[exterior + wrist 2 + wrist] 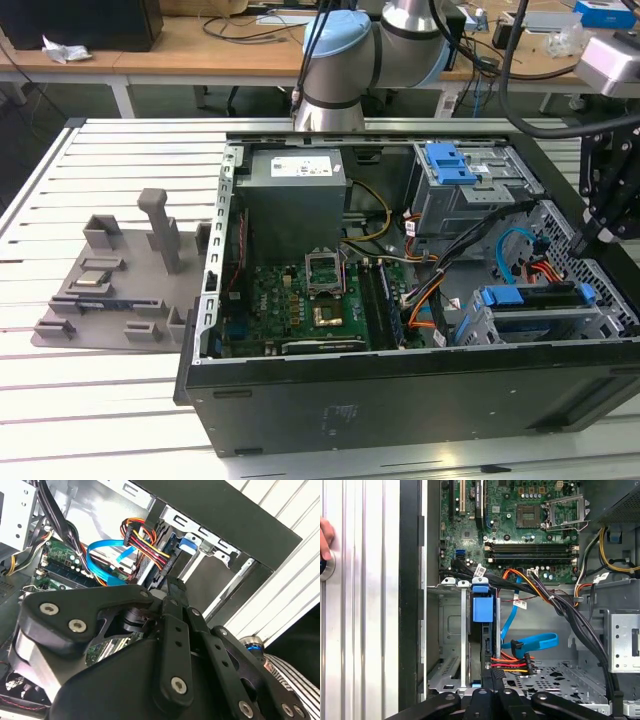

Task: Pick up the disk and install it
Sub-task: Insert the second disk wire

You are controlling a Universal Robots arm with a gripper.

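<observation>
The disk (pixel 485 645) is seen seated edge-on in the drive cage (pixel 451 645), directly beneath the gripper (pixel 492 677), whose grip cannot be told.

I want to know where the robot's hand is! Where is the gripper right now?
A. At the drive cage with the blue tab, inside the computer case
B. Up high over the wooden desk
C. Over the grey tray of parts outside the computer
A: in the first wrist view the gripper sits at the drive cage, beside the blue tab and cables.

Open computer case (pixel 400 410), grey fixture tray (pixel 110 290)
</observation>
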